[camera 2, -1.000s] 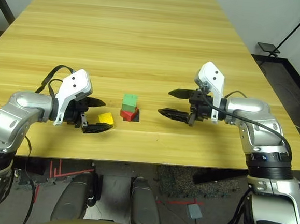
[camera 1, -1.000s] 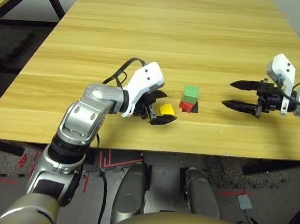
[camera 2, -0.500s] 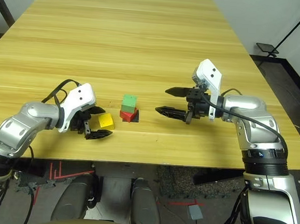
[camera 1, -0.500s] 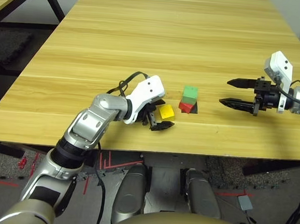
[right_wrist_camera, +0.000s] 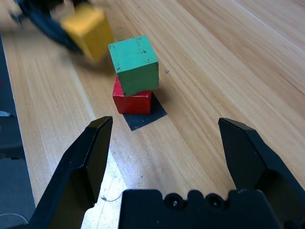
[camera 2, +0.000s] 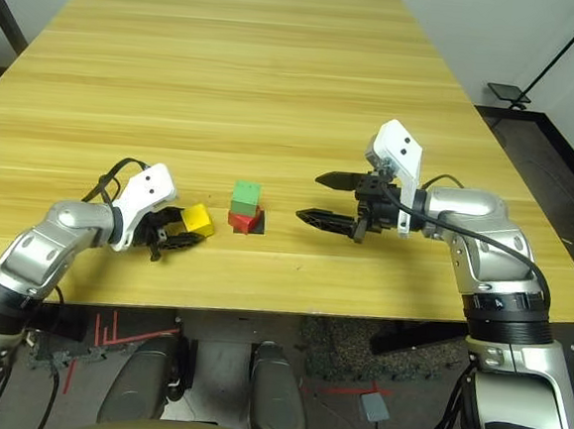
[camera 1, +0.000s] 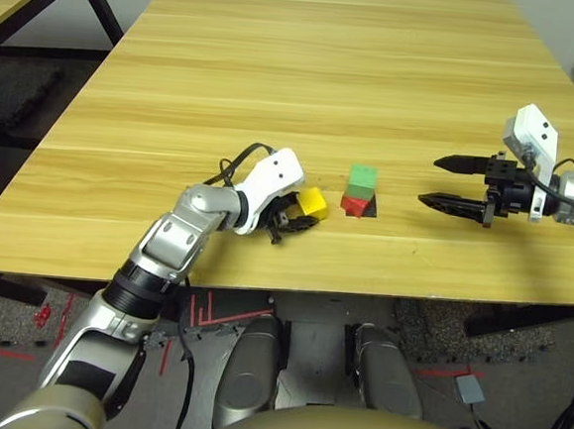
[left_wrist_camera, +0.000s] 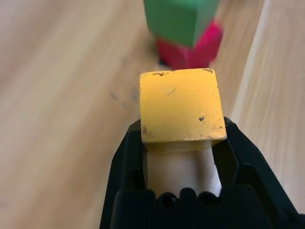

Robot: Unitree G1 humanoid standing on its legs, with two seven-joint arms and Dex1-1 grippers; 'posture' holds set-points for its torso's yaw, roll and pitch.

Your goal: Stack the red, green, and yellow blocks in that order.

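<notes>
Pale wood-grain laminate forms the worktop [camera 1: 338, 69] on which we read the scene, its boards running lengthwise and its finish smooth. At its near middle the red block [camera 1: 353, 205] sits on a flat black square patch [right_wrist_camera: 145, 117], and the green block [camera 1: 363, 180] rests on top of it, turned slightly askew so that its corners do not line up with those below. Two of three tiers are thus in place. The yellow block [left_wrist_camera: 180, 106], a matte cube with scuffed, chipped edges, is held in the left gripper [camera 1: 289, 218], whose black jaws are clenched on its two opposite sides; it hangs just beside the stack, on the robot's left of it and near tier height.

We judge the step in hand to be the carrying of the last cube to the stack. The next move calls for lifting it above the green top face, centring it there, and lowering it flat before letting go; since the green cube is already twisted on the red one, a sideways nudge could topple both.

Farther out, the right gripper [camera 2: 330, 200] hovers on the other side of the stack, apart from it, its tapered black jaws released wide and empty. Both forearms are brushed silver with white wrist housings.
</notes>
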